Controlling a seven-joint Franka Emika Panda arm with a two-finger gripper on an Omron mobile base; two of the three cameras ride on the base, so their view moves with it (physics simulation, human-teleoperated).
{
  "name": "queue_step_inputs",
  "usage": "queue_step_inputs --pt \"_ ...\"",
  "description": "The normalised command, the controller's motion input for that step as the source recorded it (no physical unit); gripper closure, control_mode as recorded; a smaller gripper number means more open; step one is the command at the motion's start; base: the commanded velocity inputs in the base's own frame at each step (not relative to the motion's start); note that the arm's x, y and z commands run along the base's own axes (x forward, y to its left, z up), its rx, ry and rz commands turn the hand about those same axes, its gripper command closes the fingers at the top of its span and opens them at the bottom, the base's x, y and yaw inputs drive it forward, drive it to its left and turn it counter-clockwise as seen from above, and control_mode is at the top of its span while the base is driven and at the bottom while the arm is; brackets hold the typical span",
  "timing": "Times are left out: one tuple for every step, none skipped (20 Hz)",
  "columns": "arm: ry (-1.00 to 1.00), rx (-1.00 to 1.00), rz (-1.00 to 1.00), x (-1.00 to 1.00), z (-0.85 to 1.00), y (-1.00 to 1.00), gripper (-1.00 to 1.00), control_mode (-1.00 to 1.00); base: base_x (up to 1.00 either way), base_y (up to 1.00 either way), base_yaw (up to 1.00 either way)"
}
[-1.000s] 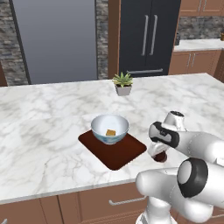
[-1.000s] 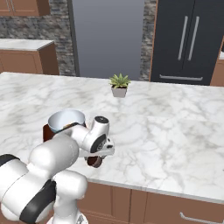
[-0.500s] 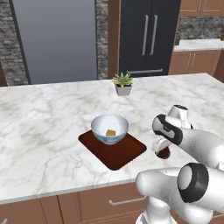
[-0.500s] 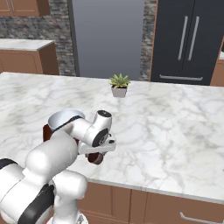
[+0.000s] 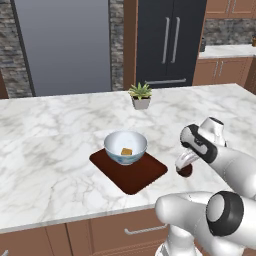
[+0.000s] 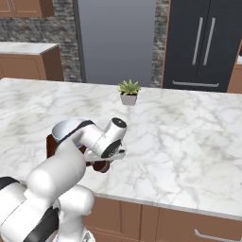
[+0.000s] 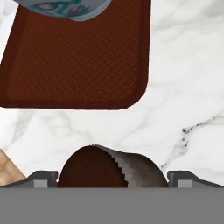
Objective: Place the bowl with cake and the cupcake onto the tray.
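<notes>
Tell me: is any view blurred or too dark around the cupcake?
Hand view: sharp and evenly lit, cupcake cropped by the bottom edge, tray weave crisp. Left base view: cupcake sits in the gripper's shade. Right base view: cupcake dark and half hidden under the arm.

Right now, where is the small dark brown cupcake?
The small dark brown cupcake is held above the marble counter, right of the reddish-brown tray, between the end effector's fingers.

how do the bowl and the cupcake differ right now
The bowl is wide, white inside and sits on the tray; the cupcake is tiny, dark brown and is held above the marble counter beside the tray. The bowl holds the cake. The cupcake is between the gripper's fingers.
</notes>
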Motion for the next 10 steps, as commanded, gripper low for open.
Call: queue_step_inputs --pt "0.00 0.14 0.01 0.39 0.12 0.16 1.00 -1.00 0.00 0.00 0.00" --pt "0.00 0.13 0.02 0.42 0.11 0.21 1.00 -1.00 0.00 0.00 0.00" --pt "0.00 0.13 0.03 0.47 0.11 0.20 1.00 -1.00 0.00 0.00 0.00" --pt "0.00 0.13 0.03 0.45 0.14 0.22 1.00 -1.00 0.00 0.00 0.00" --pt "0.00 0.15 0.03 0.45 0.19 0.21 1.00 -1.00 0.00 0.00 0.00" --pt "0.00 0.19 0.03 0.44 0.19 0.16 1.00 -1.00 0.00 0.00 0.00" --pt "0.00 0.21 0.03 0.41 0.21 0.15 1.00 -1.00 0.00 0.00 0.00" --pt "0.00 0.19 0.03 0.34 0.22 0.16 1.00 -1.00 0.00 0.00 0.00" --pt "0.00 0.17 0.03 0.26 0.24 0.11 1.00 -1.00 0.00 0.00 0.00" --pt "0.00 0.15 0.02 0.21 0.28 0.07 1.00 -1.00 0.00 0.00 0.00"
